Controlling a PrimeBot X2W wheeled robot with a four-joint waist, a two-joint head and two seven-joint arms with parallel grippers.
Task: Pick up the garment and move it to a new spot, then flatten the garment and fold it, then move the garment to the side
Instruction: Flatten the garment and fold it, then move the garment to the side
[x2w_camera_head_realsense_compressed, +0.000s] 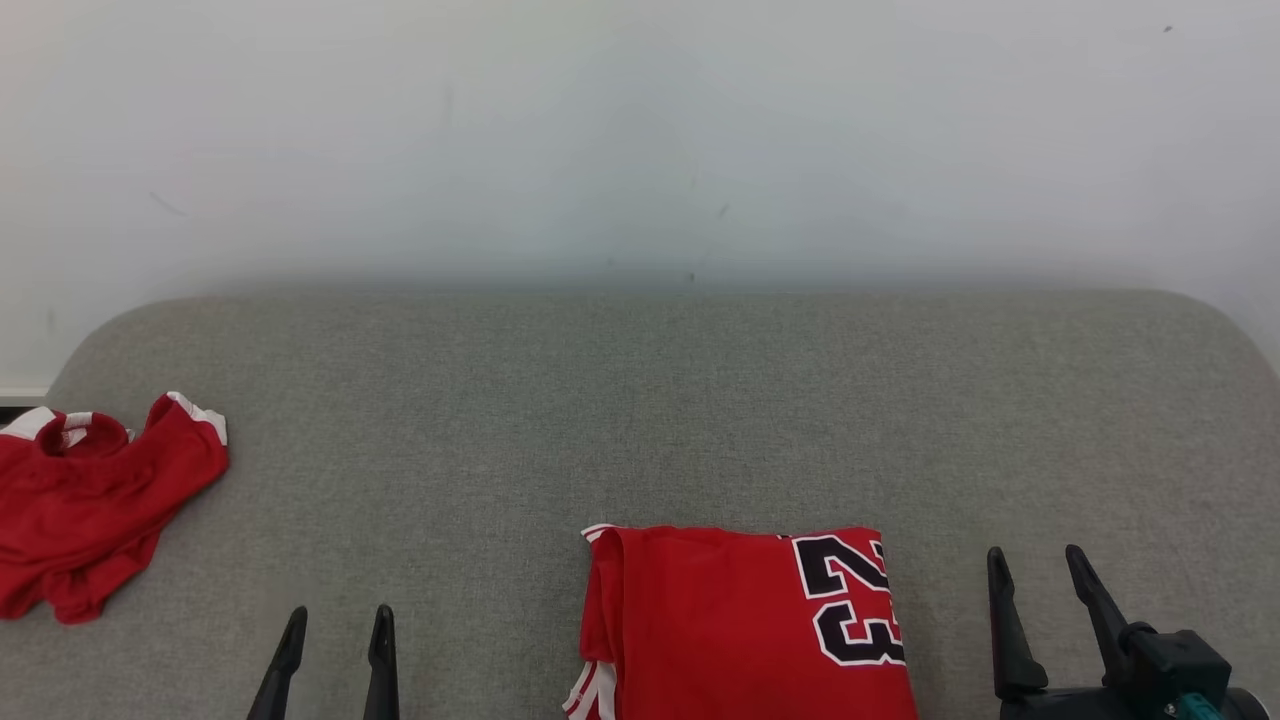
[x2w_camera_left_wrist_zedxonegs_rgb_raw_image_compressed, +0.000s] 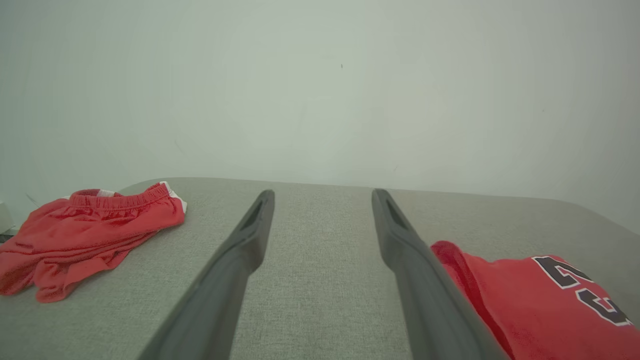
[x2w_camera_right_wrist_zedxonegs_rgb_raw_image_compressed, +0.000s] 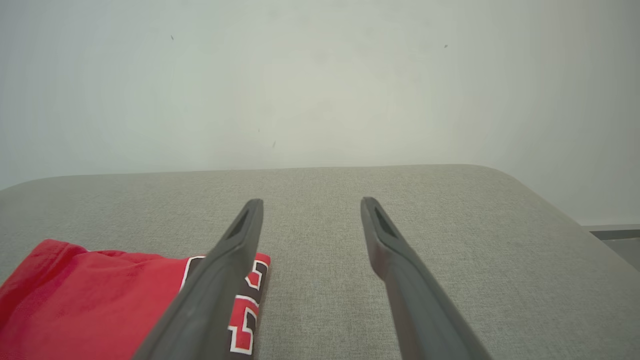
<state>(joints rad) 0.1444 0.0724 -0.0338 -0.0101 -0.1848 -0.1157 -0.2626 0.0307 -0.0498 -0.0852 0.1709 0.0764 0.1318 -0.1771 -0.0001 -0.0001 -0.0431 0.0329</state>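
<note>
1. While both pairs of jaws stand spread wide and hold nothing, the left gripper (x2w_camera_head_realsense_compressed: 340, 612) and the right gripper (x2w_camera_head_realsense_compressed: 1034, 552) sit at the near edge, fingers pointing toward the pale wall (x2w_camera_head_realsense_compressed: 640, 130).
2. Between them lies the red number 23 jersey (x2w_camera_head_realsense_compressed: 720, 620), already folded into a neat block on the grey upholstered surface (x2w_camera_head_realsense_compressed: 600, 400). It's closer to the right gripper than to the left.
3. My read: the folding looks done, so the step in hand is shifting that jersey aside.
4. To do it well, bring a gripper in at each side edge, slide a finger under all the layers, and close on the whole stack, not just the top ply.
5. Lift both sides level and together; an uneven lift would likely let the fold sag open.
6. Out at the far left, crumpled red shorts (x2w_camera_head_realsense_compressed: 90, 510) lie well apart. Keep the landing spot off them, and lay the jersey flat before the jaws let go.
</note>
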